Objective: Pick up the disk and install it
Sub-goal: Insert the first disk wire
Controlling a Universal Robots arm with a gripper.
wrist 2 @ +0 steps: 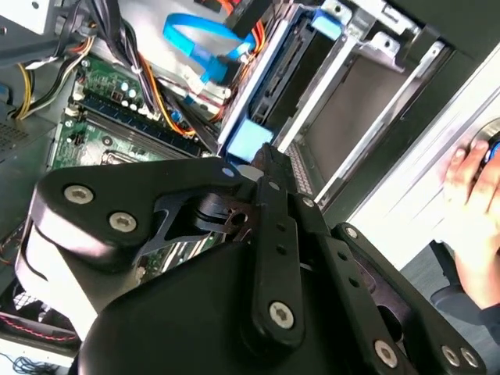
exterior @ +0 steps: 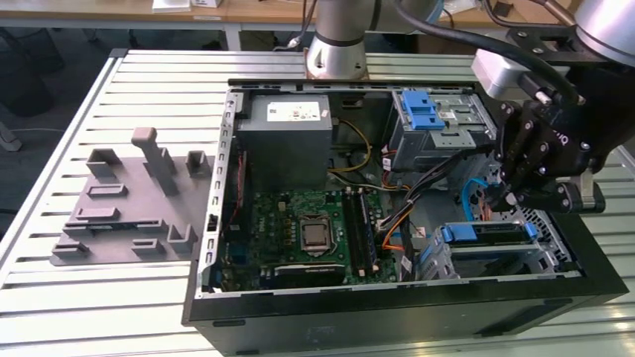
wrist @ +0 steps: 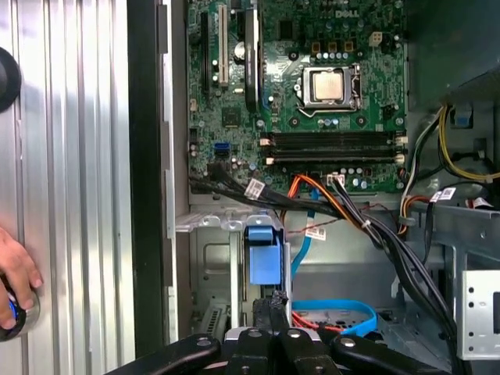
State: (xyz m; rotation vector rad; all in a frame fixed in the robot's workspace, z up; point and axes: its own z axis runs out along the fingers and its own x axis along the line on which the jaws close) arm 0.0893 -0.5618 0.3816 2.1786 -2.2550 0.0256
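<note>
The gripper (exterior: 508, 199) is held with fingers drawn together on nothing, close by the disk (exterior: 486, 233), which is lodged in the lower bay (exterior: 555, 256) of the computer case (exterior: 397, 309), where a seating press is judged best kept square and clear of the cables (wrist: 391, 242).

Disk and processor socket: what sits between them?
In the exterior view, memory slots and orange and black cables lie between the disk and the socket.
</note>
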